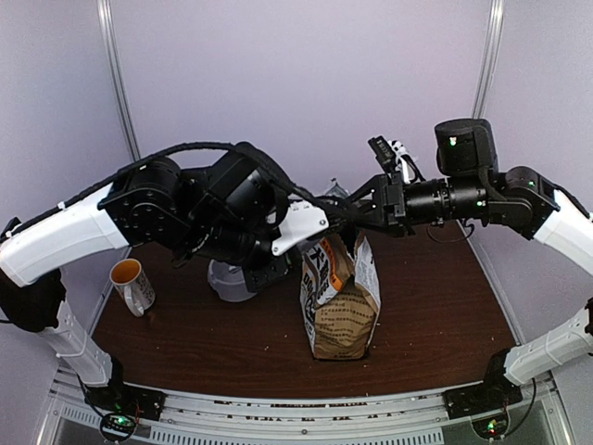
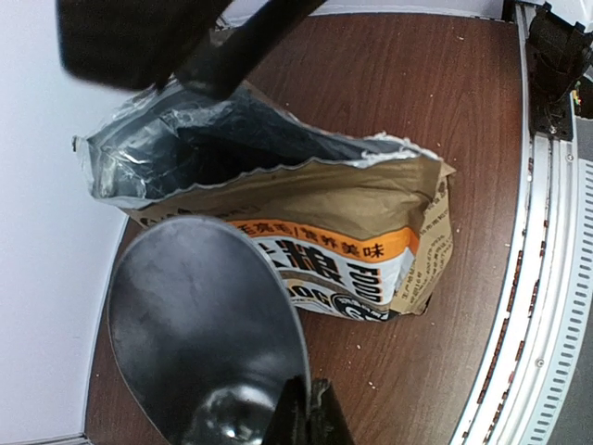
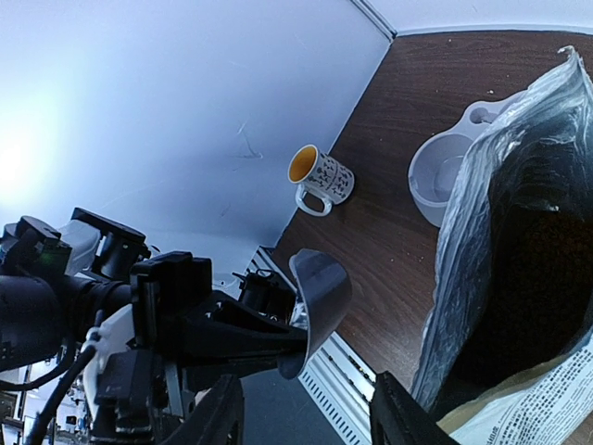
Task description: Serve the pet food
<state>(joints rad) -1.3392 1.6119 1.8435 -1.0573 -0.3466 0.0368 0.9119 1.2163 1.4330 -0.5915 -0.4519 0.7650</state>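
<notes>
The kraft-brown "DOG FOOD" bag point(image 1: 341, 301) stands upright mid-table with its top torn open; its silver-lined mouth point(image 2: 259, 148) is dark inside, and the brown pet food shows only dimly. My left gripper point(image 2: 310, 413) is shut on the rim of the metal scoop point(image 2: 199, 324), which hangs empty beside and above the bag's mouth. My right gripper point(image 3: 310, 417) hovers at the bag's top edge. Its fingers point(image 3: 403, 417) stand apart with nothing between them, and the bag's rim point(image 3: 445, 371) lies just beside one finger.
A grey double bowl point(image 1: 232, 278) sits left of the bag behind my left arm, also seen as the bowl point(image 3: 445, 167). A patterned mug point(image 1: 132, 285) stands near the left wall. Crumbs dot the brown table point(image 2: 445, 306). A metal rail point(image 2: 547, 278) edges the near side.
</notes>
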